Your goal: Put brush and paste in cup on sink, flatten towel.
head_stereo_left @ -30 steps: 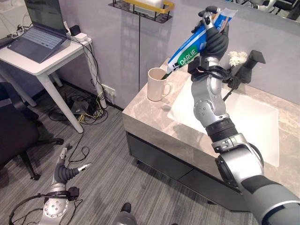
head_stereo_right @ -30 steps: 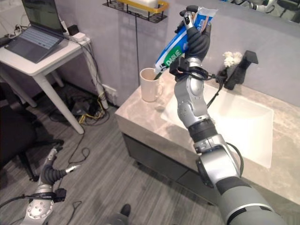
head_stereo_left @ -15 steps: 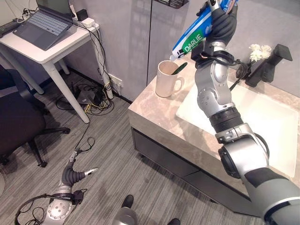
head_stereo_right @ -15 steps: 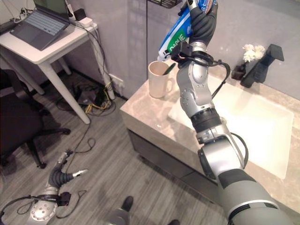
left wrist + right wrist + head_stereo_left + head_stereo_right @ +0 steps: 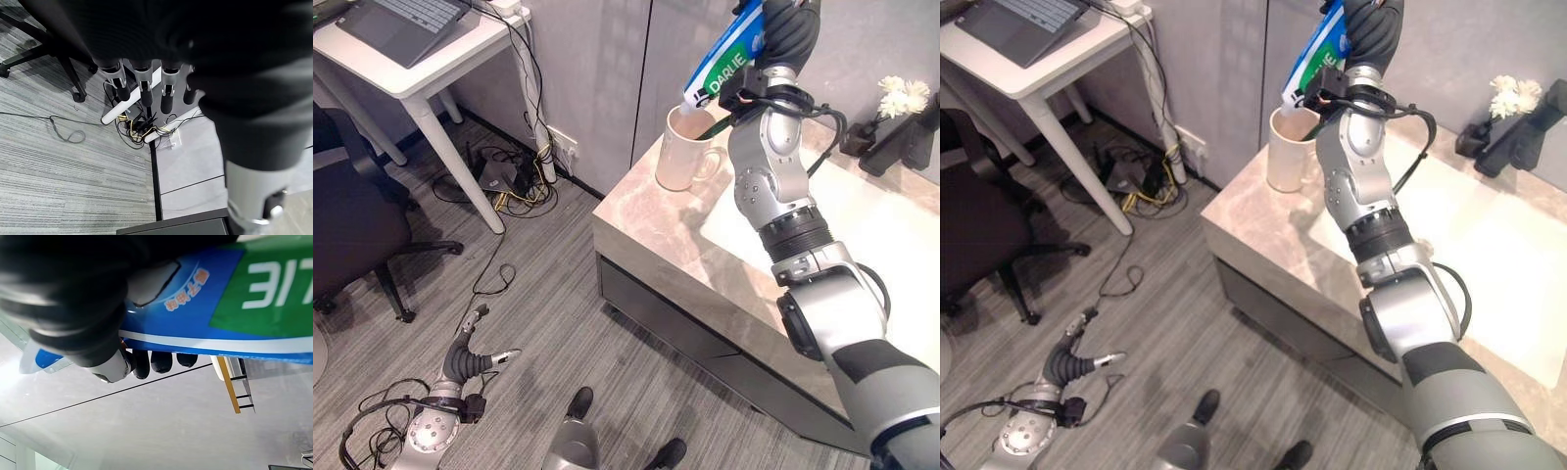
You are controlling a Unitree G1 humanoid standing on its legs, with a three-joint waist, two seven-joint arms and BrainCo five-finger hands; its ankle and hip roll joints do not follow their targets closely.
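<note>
Toothpaste tube (image 5: 726, 61): blue, green and white, held raised above the sink counter (image 5: 651, 225) in the right hand (image 5: 790, 27), slanting down with its cap end just over the mouth of the cream mug (image 5: 683, 149). Handling, as a judgement: light, soft-walled, likely to buckle or squeeze if gripped hard at mid-body; smooth printed skin, so fairly slippery; best held as now, near the flat crimped tail, where it is stiffest, leaving the cap end free to enter the mug. Position against the fingers: in the right wrist view the tube (image 5: 220, 308) lies across the palm with the dark fingertips (image 5: 161, 361) curled round its edge and the thumb pressed on the other face, a closed wrap grip. Mug: standing upright near the counter's corner by the wall, handle toward the basin (image 5: 891, 220); a dark green stick, probably the toothbrush (image 5: 715, 126), leans inside it. Left hand (image 5: 470, 358): hanging low over the grey floor (image 5: 538, 323), fingers (image 5: 144, 93) straight and relaxed, holding nothing. Towel: not located. Risk noted: the tube tipping the mug if its tip catches the rim.
</note>
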